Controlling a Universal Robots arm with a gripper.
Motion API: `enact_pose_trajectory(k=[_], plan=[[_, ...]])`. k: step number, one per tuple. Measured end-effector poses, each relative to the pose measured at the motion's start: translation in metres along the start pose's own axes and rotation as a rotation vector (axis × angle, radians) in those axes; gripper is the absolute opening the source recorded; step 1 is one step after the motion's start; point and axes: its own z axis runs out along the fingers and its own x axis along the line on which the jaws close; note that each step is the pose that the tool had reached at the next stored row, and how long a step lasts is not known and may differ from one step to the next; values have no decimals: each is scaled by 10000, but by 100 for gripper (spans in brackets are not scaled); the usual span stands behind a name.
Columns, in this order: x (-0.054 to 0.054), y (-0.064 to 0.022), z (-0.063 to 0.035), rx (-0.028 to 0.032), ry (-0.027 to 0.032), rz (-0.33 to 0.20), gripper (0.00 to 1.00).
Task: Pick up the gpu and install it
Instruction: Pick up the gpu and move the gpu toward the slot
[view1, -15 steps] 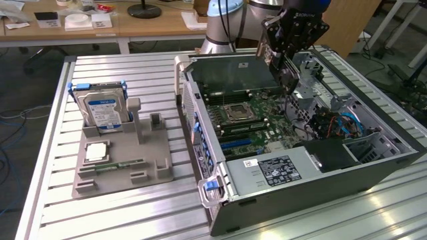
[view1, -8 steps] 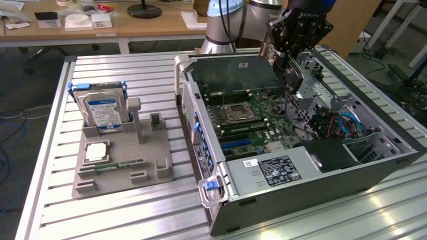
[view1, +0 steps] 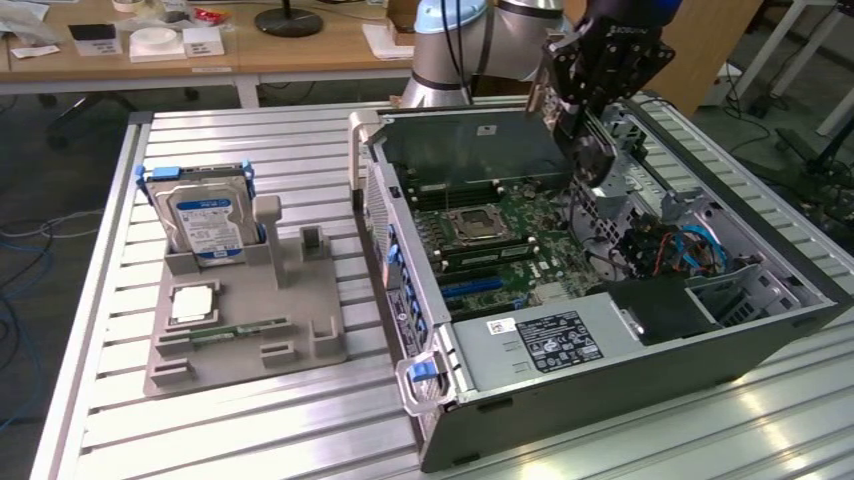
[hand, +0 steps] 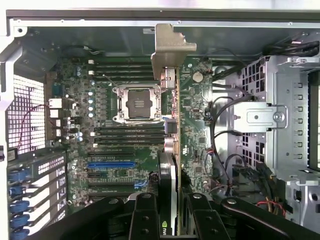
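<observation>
End effector (hand: 172, 212) closed around gpu (hand: 166, 65), card held edge-on above motherboard (hand: 125, 165) inside open computer case (view1: 641, 350) lying on slatted metal worktop (view1: 267, 430).

- Arm (view1: 461, 45): single unit with pale blue and silver joints, seen at the far side in the exterior view; its upper links run out past the top edge.
- Wrist: black housing, carried to the exterior view's right of the arm's base and directed downward.
- Gripper (view1: 587, 105): black, two-fingered, hanging below the wrist with its tips lowermost.
- Fingers (hand: 144, 212): black linkage type, one on each side, closed on the gpu (hand: 172, 150), which stands edge-on between them. The pads appear to press both faces, though the contact lies in shadow.
</observation>
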Motion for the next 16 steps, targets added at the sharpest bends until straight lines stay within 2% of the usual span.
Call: enact_pose_trajectory(k=[16], plan=[[-264,10,6,-2,0,0,27]])
